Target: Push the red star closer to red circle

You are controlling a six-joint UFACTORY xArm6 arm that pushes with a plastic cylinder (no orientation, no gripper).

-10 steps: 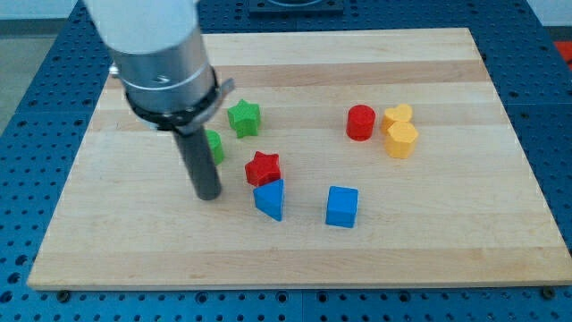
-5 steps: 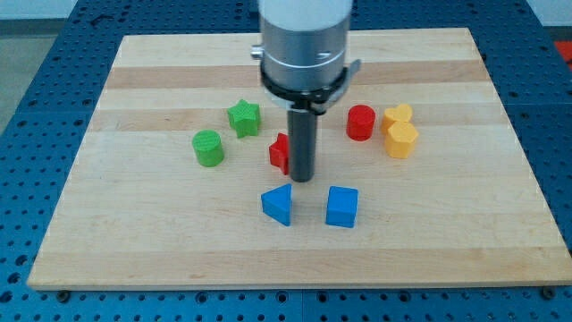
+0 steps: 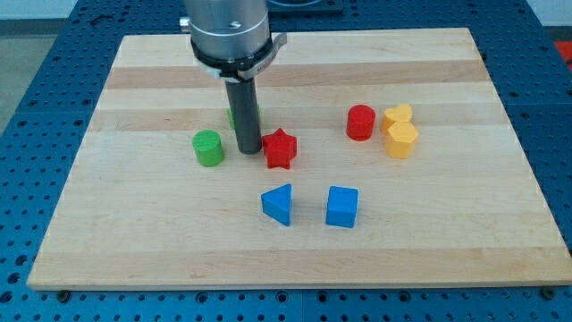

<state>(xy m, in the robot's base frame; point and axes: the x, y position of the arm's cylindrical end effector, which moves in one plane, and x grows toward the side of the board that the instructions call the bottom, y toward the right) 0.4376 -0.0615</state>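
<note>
The red star [image 3: 280, 148] lies near the middle of the wooden board [image 3: 134, 224]. The red circle [image 3: 361, 122], a short cylinder, stands to its right and a little higher in the view, about a block's width and a half away. My tip [image 3: 249, 151] rests on the board just left of the red star, touching or nearly touching its left side. The rod hides most of the green star [image 3: 233, 117] behind it.
A green cylinder [image 3: 208, 148] stands left of my tip. A blue wedge-shaped block [image 3: 278, 204] and a blue cube [image 3: 341, 207] lie below the red star. Two yellow blocks [image 3: 399, 128] sit touching each other right of the red circle.
My tip swept right past the red star, then came back to its left side. The red star moved up and right, away from the blue wedge, and is now uncovered.
</note>
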